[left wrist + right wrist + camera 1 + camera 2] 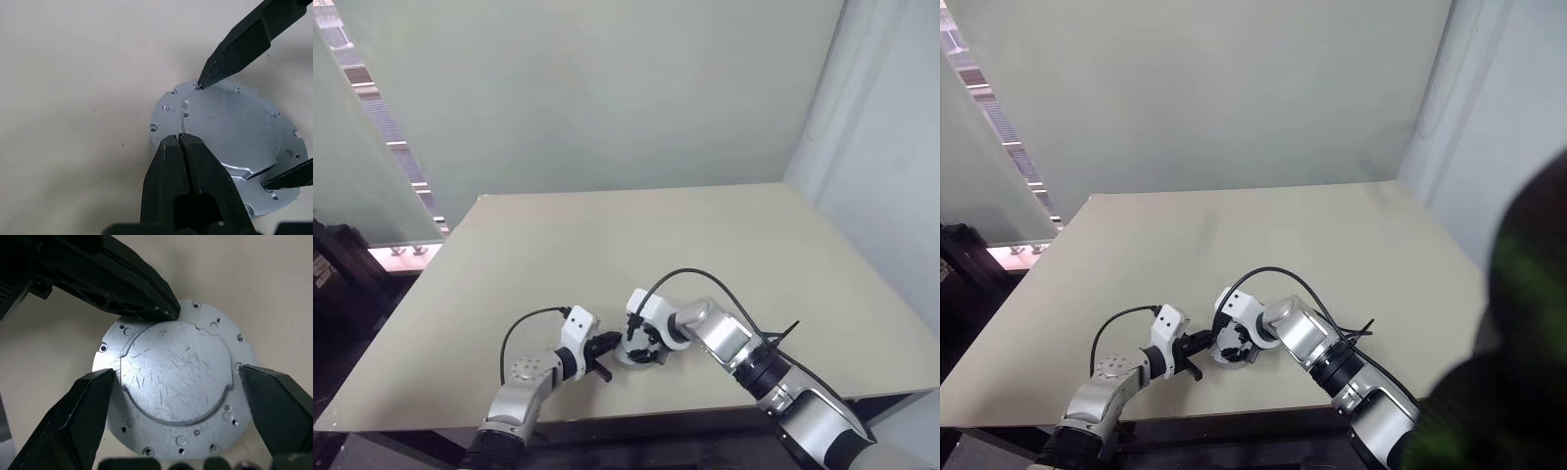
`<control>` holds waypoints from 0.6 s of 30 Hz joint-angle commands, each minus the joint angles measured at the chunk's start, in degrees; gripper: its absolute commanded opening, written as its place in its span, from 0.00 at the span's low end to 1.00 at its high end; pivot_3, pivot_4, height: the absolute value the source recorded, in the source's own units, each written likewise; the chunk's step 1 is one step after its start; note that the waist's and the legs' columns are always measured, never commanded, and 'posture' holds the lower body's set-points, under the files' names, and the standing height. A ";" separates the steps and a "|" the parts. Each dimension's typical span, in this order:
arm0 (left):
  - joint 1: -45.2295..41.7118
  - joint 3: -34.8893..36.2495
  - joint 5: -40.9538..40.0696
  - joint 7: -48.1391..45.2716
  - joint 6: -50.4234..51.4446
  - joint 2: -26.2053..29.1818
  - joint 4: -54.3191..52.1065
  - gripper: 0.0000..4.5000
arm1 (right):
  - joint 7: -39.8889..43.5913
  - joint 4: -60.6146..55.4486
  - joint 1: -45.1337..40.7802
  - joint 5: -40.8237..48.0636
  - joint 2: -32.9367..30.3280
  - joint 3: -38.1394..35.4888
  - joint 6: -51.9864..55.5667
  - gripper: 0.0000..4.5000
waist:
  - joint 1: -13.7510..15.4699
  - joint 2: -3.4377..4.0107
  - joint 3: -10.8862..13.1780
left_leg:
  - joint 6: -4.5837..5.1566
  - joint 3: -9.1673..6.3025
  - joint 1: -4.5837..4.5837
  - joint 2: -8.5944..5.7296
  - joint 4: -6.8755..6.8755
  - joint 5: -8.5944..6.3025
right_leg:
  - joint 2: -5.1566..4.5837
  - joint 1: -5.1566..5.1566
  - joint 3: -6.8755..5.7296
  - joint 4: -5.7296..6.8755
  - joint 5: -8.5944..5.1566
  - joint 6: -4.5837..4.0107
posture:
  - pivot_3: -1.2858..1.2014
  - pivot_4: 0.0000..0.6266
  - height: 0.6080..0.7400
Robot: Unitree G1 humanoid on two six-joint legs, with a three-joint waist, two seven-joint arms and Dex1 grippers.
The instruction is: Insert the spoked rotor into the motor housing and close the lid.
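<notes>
Scratched grey metal lid seated in round silver motor housing, frame centre; we straddle it, right gripper spread; left gripper pressed together at rim.

- You have the motor housing sitting on the table, near its front edge.
- The lid lies in the housing's top.
- Your left gripper is at its left, your right gripper astride it from the right.
</notes>
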 commanded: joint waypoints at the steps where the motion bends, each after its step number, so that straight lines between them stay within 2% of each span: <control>1: 0.22 -2.05 1.48 -0.57 0.87 -0.38 1.33 0.00 | 1.02 -4.00 -0.58 2.42 -0.46 -3.24 2.79 1.00 | 0.00 0.00 0.02 | 0.00 0.00 -0.01 0.00 -0.02 0.00 | 0.00 0.00 0.00 -0.02 0.00 0.00 | 0.52 0.00 1.00; 5: 0.20 -2.24 1.64 -0.63 0.92 -0.52 1.25 0.00 | 0.32 -6.32 -0.89 5.44 -0.62 -7.87 5.70 1.00 | 0.00 0.01 0.07 | 0.00 -0.01 -0.03 0.00 -0.07 0.00 | 0.00 0.00 -0.01 -0.08 0.00 0.00 | 0.52 0.00 1.00; 8: 0.14 -2.39 1.80 -0.77 0.91 -0.62 1.35 0.00 | -2.26 -5.90 -1.47 8.91 1.17 -15.20 9.51 1.00 | 0.01 0.02 0.08 | 0.00 -0.07 -0.03 0.01 -0.14 0.00 | 0.01 0.03 -0.04 -0.23 0.00 0.00 | 0.52 0.00 1.00; 13: -0.06 -2.68 2.04 -0.98 0.94 -0.90 1.55 0.00 | -8.61 0.07 -3.70 14.71 3.57 -30.96 20.74 1.00 | 0.07 0.02 0.08 | 0.01 -0.11 -0.13 -0.04 -0.18 0.00 | 0.00 0.04 -0.03 -0.34 0.01 0.00 | 0.52 0.00 1.00; 18: -0.20 -2.77 2.26 -1.15 0.92 -1.13 1.71 0.00 | -12.03 8.22 -4.57 18.78 3.73 -41.07 28.17 1.00 | 0.29 0.04 0.09 | 0.02 -0.10 -0.16 -0.09 -0.22 -0.01 | -0.04 0.06 0.00 -0.43 0.01 0.00 | 0.52 0.00 1.00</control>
